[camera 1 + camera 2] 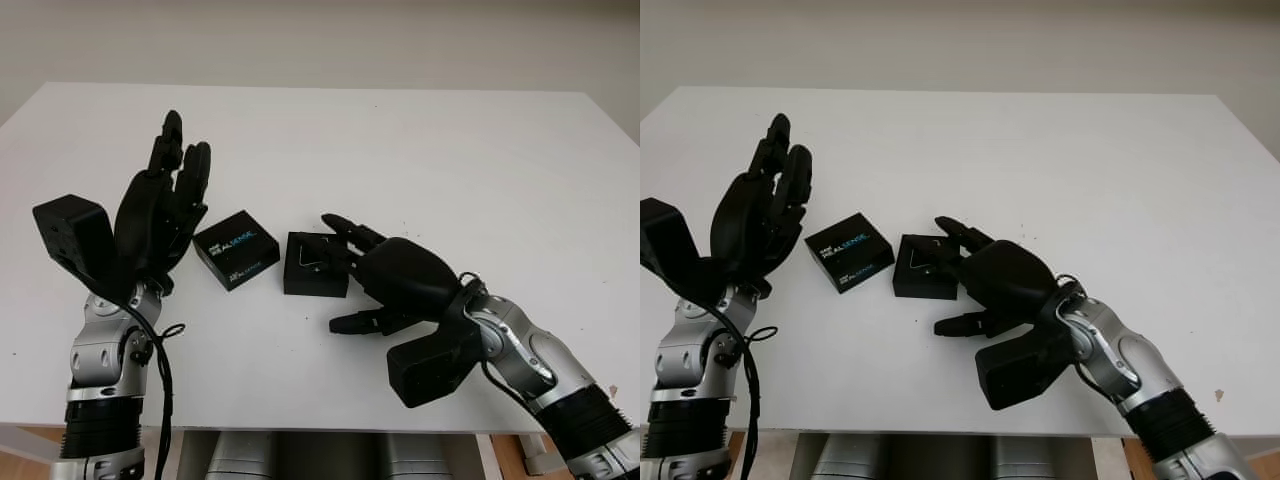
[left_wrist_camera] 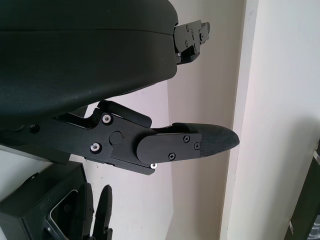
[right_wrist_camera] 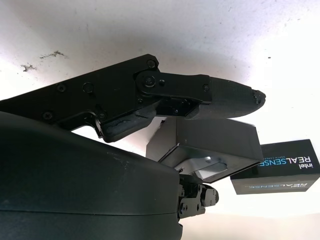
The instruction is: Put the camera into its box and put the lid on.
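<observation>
A small open black box (image 1: 315, 263) sits on the white table (image 1: 450, 150), with the silver camera (image 3: 202, 167) lying inside it. Its black lid (image 1: 236, 249), printed "RealSense", lies just left of the box, top side up. My right hand (image 1: 345, 275) is open at the box's right side. Its upper fingers (image 1: 345, 230) reach over the far right corner and its thumb (image 1: 352, 322) hovers above the table in front. My left hand (image 1: 172, 185) is open and raised above the table, just left of the lid.
The table's front edge (image 1: 300, 428) runs close under both forearms. Bare white surface stretches behind and to the right of the box. A wall stands beyond the far edge.
</observation>
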Controlling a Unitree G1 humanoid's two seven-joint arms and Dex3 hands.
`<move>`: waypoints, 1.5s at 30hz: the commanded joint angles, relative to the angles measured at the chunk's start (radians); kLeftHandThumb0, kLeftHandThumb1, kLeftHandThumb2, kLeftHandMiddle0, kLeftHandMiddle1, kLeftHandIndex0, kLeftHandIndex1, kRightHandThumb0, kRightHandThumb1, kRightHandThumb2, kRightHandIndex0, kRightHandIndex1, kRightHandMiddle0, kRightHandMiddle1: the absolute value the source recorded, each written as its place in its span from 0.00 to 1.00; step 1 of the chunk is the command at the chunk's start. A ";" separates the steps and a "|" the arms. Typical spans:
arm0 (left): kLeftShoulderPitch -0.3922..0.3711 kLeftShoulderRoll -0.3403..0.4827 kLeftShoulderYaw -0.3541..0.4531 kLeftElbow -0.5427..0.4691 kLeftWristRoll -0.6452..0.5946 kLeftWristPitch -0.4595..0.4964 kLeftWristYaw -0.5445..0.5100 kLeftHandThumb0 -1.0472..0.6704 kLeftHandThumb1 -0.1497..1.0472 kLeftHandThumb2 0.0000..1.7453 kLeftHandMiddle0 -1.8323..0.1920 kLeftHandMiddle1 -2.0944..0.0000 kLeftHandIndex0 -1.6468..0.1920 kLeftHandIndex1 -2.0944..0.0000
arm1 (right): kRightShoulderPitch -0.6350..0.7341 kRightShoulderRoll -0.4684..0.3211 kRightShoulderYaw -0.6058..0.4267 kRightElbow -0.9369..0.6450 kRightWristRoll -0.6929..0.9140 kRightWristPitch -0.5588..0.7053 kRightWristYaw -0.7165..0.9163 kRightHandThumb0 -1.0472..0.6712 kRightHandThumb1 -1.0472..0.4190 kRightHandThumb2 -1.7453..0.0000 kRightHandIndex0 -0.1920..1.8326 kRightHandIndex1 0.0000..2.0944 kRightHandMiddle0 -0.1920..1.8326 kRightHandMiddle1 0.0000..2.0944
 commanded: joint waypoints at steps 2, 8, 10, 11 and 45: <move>0.000 0.013 0.006 -0.015 -0.005 0.002 -0.006 0.22 1.00 0.25 1.00 1.00 1.00 1.00 | 0.012 0.000 -0.004 0.006 0.009 0.010 -0.002 0.12 0.00 0.68 0.05 0.02 0.08 0.02; -0.004 0.019 0.003 -0.017 -0.005 0.004 -0.008 0.22 1.00 0.25 1.00 1.00 1.00 1.00 | 0.032 -0.008 -0.006 -0.004 0.018 0.019 0.008 0.13 0.00 0.69 0.04 0.02 0.08 0.02; -0.004 0.021 0.003 -0.020 -0.005 0.006 -0.008 0.22 1.00 0.25 1.00 1.00 1.00 1.00 | 0.037 -0.011 -0.006 -0.007 0.017 0.020 0.007 0.13 0.00 0.69 0.04 0.02 0.08 0.02; -0.005 0.022 0.003 -0.021 -0.006 0.007 -0.010 0.22 1.00 0.25 1.00 1.00 1.00 1.00 | 0.039 -0.013 -0.005 -0.009 0.015 0.023 0.012 0.13 0.00 0.69 0.04 0.02 0.08 0.02; 0.011 0.018 0.008 -0.048 -0.009 0.029 0.000 0.22 1.00 0.25 1.00 1.00 1.00 1.00 | 0.137 -0.031 -0.079 -0.102 0.090 0.069 0.041 0.15 0.00 0.73 0.04 0.03 0.08 0.01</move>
